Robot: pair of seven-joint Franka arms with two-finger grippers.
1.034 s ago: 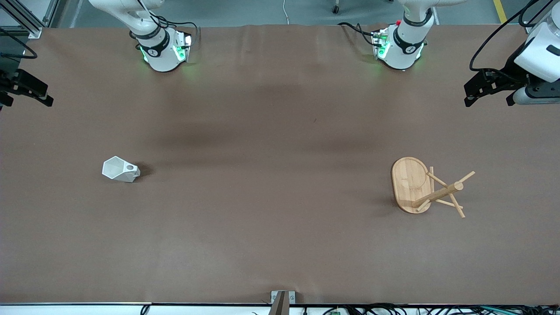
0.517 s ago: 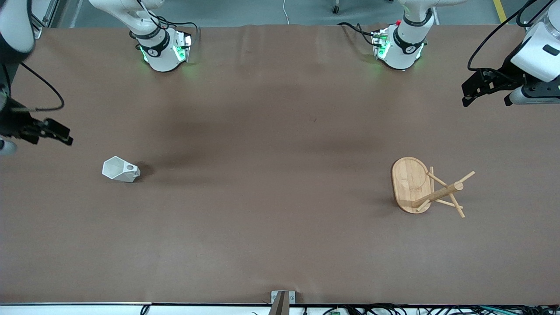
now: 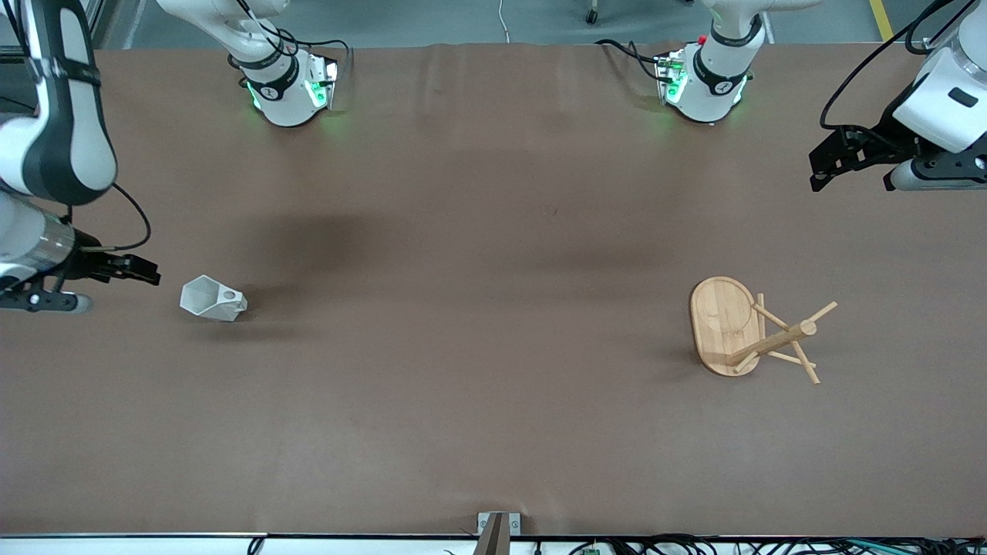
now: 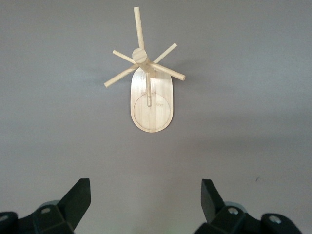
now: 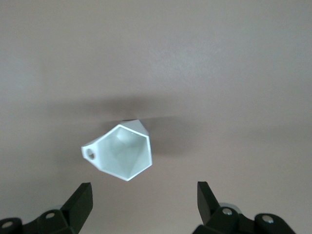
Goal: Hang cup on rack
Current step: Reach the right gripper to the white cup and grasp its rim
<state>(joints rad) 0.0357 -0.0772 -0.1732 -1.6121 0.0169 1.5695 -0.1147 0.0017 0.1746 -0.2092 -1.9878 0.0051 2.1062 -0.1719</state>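
The white faceted cup (image 3: 213, 300) stands upright on the brown table toward the right arm's end, its handle hole facing up. My right gripper (image 3: 145, 273) hovers just beside it, nearer the table's end, open and empty. In the right wrist view the cup (image 5: 122, 153) turns its mouth to the camera, ahead of the open right gripper (image 5: 145, 195) and not between its fingers. The bamboo rack (image 3: 725, 324) stands on its oval base toward the left arm's end. My left gripper (image 3: 847, 181) hangs open and empty well above the table there. From the left wrist the rack (image 4: 151, 105) shows ahead of the left gripper (image 4: 145, 192).
The bases (image 3: 287, 92) (image 3: 705, 85) of two other arms stand along the table's edge farthest from the front camera. A small metal bracket (image 3: 497, 526) sits at the edge nearest it. Brown table (image 3: 478, 308) stretches between cup and rack.
My right arm has swung in from the table's end and come down close beside the cup. The left gripper has hardly moved. Cup and rack have not moved.
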